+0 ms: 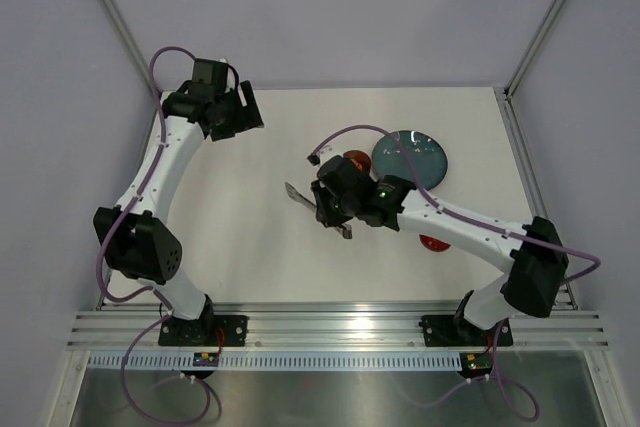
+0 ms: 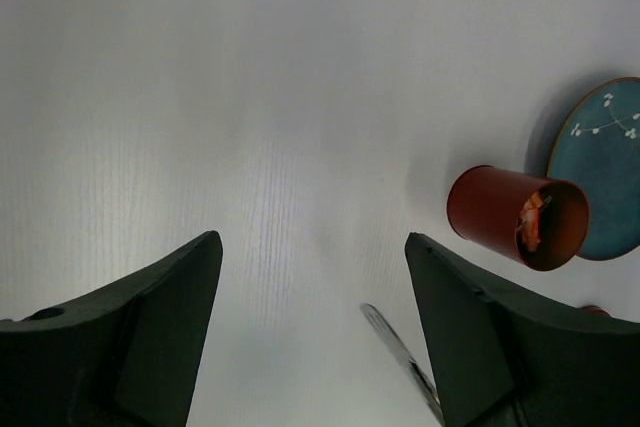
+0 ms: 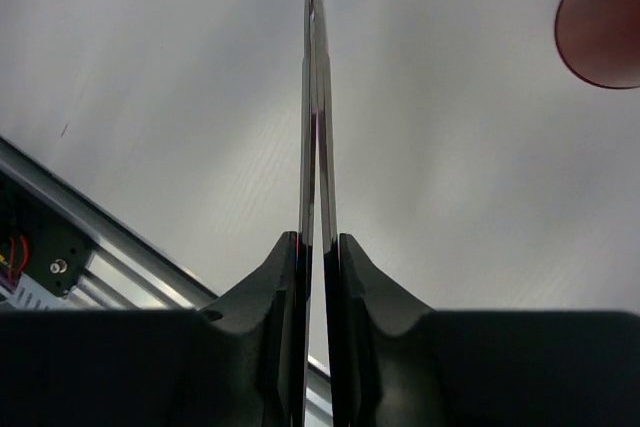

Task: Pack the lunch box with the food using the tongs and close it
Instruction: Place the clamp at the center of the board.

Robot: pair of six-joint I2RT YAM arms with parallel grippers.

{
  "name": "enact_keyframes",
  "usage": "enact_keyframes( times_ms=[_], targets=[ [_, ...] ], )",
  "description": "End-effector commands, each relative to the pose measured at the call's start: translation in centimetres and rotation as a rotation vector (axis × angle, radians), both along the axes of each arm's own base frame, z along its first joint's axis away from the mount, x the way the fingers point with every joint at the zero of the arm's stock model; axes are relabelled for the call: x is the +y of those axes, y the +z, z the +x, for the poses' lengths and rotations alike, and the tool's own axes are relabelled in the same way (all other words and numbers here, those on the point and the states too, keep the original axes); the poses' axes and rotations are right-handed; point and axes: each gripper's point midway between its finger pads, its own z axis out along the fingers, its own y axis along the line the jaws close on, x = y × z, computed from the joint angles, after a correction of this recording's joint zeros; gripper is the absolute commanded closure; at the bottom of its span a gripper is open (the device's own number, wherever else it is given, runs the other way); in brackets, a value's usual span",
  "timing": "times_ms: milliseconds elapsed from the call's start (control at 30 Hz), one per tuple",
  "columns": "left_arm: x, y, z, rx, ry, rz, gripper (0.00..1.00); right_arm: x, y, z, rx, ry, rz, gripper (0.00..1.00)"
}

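Note:
My right gripper [image 1: 335,209] [image 3: 318,239] is shut on the silver tongs [image 3: 317,97], whose two arms are squeezed nearly together between its fingers. In the top view one end of the tongs [image 1: 297,194] sticks out to the left of the gripper. The red lunch box [image 2: 505,212] stands open beside the plate, with orange food [image 2: 531,222] inside it; from above the lunch box [image 1: 356,160] is partly hidden by the right arm. Its round red lid [image 1: 433,243] [image 3: 603,27] lies on the table by the right forearm. My left gripper [image 1: 240,112] [image 2: 312,242] hangs open and holds nothing, at the far left.
A blue-grey plate [image 1: 412,157] [image 2: 612,162] lies just right of the lunch box. The aluminium rail [image 1: 330,322] [image 3: 100,247] runs along the near edge of the table. White walls and frame posts close in the back and sides.

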Motion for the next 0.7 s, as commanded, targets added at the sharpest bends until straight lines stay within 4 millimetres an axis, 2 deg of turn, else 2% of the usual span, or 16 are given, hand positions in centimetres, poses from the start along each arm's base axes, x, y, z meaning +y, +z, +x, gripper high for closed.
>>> enact_keyframes(
  times_ms=[0,67,133,233,267,300,333,367,400,467,500,533,567,600,667],
  targets=[
    [0.4,4.7,-0.5,-0.098,0.007,-0.035,0.21,4.4,-1.9,1.7,-0.098,0.038,0.064,0.8],
    [0.6,5.9,-0.9,-0.122,0.009,-0.049,0.21,5.5,-3.1,2.2,-0.112,0.045,0.062,0.8],
    [0.7,6.6,-1.1,-0.139,0.009,-0.056,0.21,7.0,-5.5,2.8,-0.103,0.06,0.041,0.78],
    [0.9,7.1,-1.2,-0.152,0.012,-0.056,0.2,8.0,-8.1,3.4,-0.089,0.064,-0.007,0.59],
    [0.9,7.0,-1.2,-0.147,0.012,-0.059,0.2,8.2,-8.6,3.4,-0.084,0.068,-0.011,0.41],
    [0.9,6.9,-1.3,-0.143,0.009,-0.059,0.2,8.5,-9.0,3.5,-0.077,0.068,-0.018,0.32],
    [0.8,6.6,-1.3,-0.138,0.008,-0.061,0.2,8.5,-8.9,3.6,-0.075,0.065,-0.019,0.27],
    [0.6,6.4,-1.4,-0.134,0.002,-0.067,0.2,8.4,-8.7,3.6,-0.076,0.062,-0.023,0.22],
    [0.6,6.3,-1.3,-0.135,0.001,-0.07,0.2,8.2,-7.7,3.6,-0.085,0.051,-0.012,0.17],
    [0.4,5.8,-1.2,-0.129,-0.001,-0.077,0.2,7.3,-6.1,4.0,-0.12,0.017,-0.014,0.14],
    [0.3,5.5,-1.2,-0.123,-0.003,-0.081,0.2,6.8,-4.1,4.1,-0.149,0.003,0.006,0.13],
    [0.2,5.3,-1.2,-0.12,-0.006,-0.082,0.2,5.9,-3.2,4.6,-0.182,-0.031,-0.005,0.13],
    [0.1,5.0,-1.1,-0.114,-0.009,-0.088,0.2,5.1,-2.3,4.6,-0.196,-0.048,-0.019,0.13],
    [0.1,4.7,-1.1,-0.109,-0.012,-0.09,0.2,4.2,-0.5,4.5,-0.223,-0.068,-0.002,0.13],
    [-0.1,4.3,-1.1,-0.1,-0.015,-0.094,0.21,1.8,1.2,4.5,-0.26,-0.123,-0.009,0.11]
  ],
)
